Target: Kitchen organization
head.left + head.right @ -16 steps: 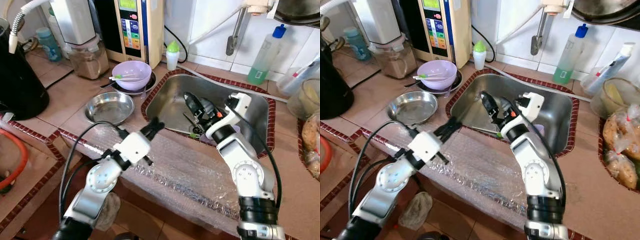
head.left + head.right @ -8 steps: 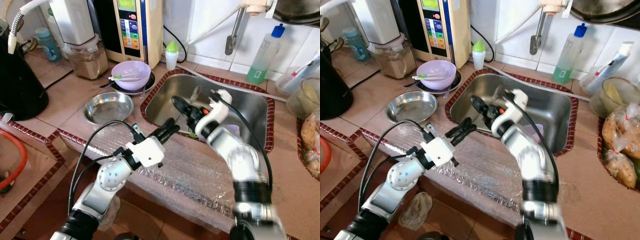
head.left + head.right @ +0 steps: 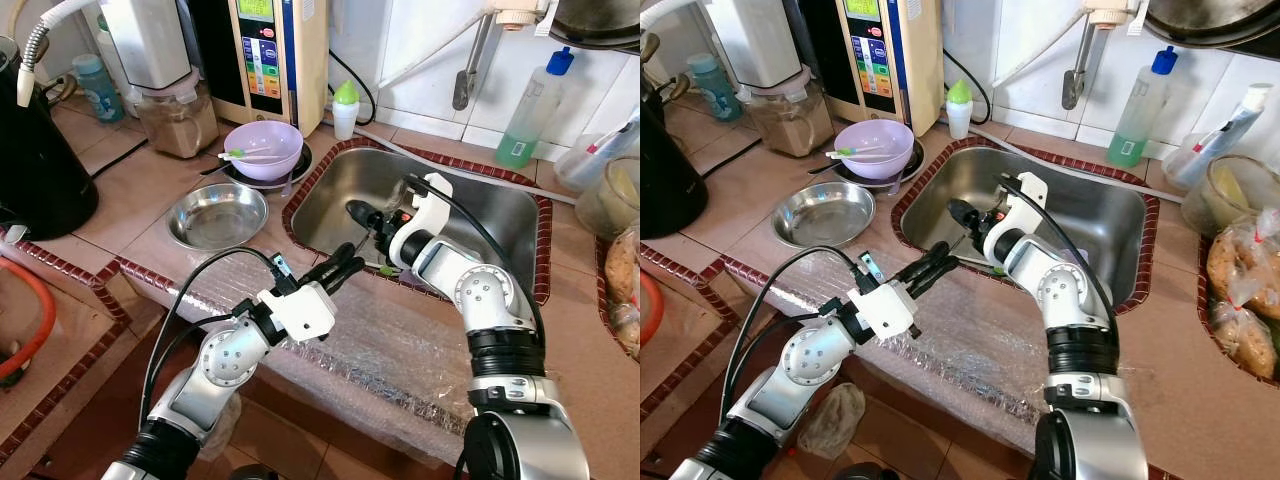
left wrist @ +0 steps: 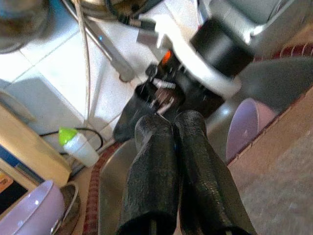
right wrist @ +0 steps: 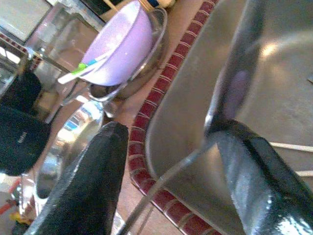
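In the sink (image 3: 500, 215), the right end effector (image 3: 362, 214) has swung leftward — left end effector (image 3: 345, 267) nearer.

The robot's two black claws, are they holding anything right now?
Yes, a thin metal utensil is held. The right gripper is open, reaching into the steel sink with only a thin metal rod passing between its fingers, ungripped. The left gripper is shut on the utensil's handle, over the counter edge.

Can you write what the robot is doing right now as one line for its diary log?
right gripper: open, inside sink, near a thin utensil | left gripper: shut, holding the utensil's handle, above sink's front rim | purple bowl: on counter
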{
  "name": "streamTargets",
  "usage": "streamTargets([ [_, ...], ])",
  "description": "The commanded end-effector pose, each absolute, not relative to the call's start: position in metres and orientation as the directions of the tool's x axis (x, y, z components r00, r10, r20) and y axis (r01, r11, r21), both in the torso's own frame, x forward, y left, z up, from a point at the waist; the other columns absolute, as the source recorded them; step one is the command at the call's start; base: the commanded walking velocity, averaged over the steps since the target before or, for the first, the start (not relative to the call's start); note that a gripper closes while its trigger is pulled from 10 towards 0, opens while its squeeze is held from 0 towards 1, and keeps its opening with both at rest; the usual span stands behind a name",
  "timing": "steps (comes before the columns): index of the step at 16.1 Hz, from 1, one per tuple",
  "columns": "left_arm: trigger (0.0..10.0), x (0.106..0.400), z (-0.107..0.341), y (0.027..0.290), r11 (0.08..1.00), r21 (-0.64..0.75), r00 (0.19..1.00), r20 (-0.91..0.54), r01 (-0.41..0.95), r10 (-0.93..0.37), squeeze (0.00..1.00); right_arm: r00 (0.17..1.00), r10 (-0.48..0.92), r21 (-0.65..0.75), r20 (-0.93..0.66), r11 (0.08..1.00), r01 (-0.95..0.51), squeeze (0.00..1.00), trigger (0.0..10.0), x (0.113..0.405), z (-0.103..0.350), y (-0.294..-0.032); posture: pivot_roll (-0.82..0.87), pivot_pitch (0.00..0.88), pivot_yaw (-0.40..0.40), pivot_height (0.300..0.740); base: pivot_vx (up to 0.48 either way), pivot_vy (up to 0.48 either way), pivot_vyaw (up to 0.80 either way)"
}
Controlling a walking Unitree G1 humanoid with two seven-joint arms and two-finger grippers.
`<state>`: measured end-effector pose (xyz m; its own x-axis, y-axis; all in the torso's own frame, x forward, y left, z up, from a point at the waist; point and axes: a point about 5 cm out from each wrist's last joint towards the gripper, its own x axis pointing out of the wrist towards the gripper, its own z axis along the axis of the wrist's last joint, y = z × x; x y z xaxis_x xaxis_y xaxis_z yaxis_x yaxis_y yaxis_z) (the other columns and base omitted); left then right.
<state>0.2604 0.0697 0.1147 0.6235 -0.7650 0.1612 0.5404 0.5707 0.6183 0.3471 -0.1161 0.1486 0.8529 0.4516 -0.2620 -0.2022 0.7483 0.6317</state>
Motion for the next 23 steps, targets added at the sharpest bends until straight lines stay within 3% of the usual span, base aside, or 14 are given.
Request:
streamTargets([
  [1,0.0,0.264,0.117,0.072,0.567,0.642,0.629,0.166,0.516,-0.76,0.0,0.852,0.442,0.614,-0.281,0.765,-0.194,0.0,0.0,0.348,0.15,-0.118,-0.03,0.02,0.04,0.74,0.0,0.0,0.0],
  [15,0.0,0.266,0.113,0.071,0.538,0.672,0.626,0.139,0.51,-0.767,0.0,0.854,0.422,0.63,-0.304,0.762,-0.153,0.0,0.0,0.346,0.144,-0.12,-0.02,0.019,0.059,0.74,0.0,0.0,0.0],
  [16,1.6,0.266,0.114,0.071,0.535,0.675,0.624,0.14,0.509,-0.769,0.0,0.86,0.413,0.63,-0.301,0.763,-0.146,0.0,0.0,0.348,0.144,-0.122,-0.02,0.019,0.059,0.74,0.0,0.0,0.0],
  [17,2.1,0.266,0.114,0.07,0.535,0.676,0.623,0.141,0.507,-0.77,0.0,0.865,0.404,0.628,-0.299,0.765,-0.14,0.0,0.0,0.349,0.144,-0.123,-0.02,0.022,0.059,0.74,0.0,0.0,0.0],
  [18,4.9,0.267,0.115,0.071,0.533,0.68,0.625,0.14,0.504,-0.768,0.0,0.895,0.354,0.623,-0.27,0.773,-0.118,0.0,0.0,0.353,0.148,-0.128,-0.02,0.022,0.059,0.74,0.0,0.0,0.0],
  [19,4.9,0.267,0.114,0.071,0.533,0.681,0.627,0.139,0.502,-0.767,0.0,0.901,0.341,0.62,-0.267,0.777,-0.11,0.0,0.0,0.354,0.149,-0.13,-0.02,0.022,0.059,0.74,0.0,0.0,0.0],
  [20,10.0,0.268,0.114,0.072,0.533,0.683,0.634,0.132,0.499,-0.762,0.0,0.924,0.301,0.616,-0.237,0.782,-0.096,0.0,0.0,0.358,0.153,-0.134,-0.02,0.022,0.059,0.74,0.0,0.0,0.0],
  [23,10.0,0.271,0.111,0.077,0.551,0.667,0.662,0.115,0.501,-0.741,0.0,0.963,0.218,0.603,-0.161,0.794,-0.079,0.0,0.0,0.368,0.166,-0.14,-0.02,0.023,0.059,0.74,0.0,0.0,0.0],
])
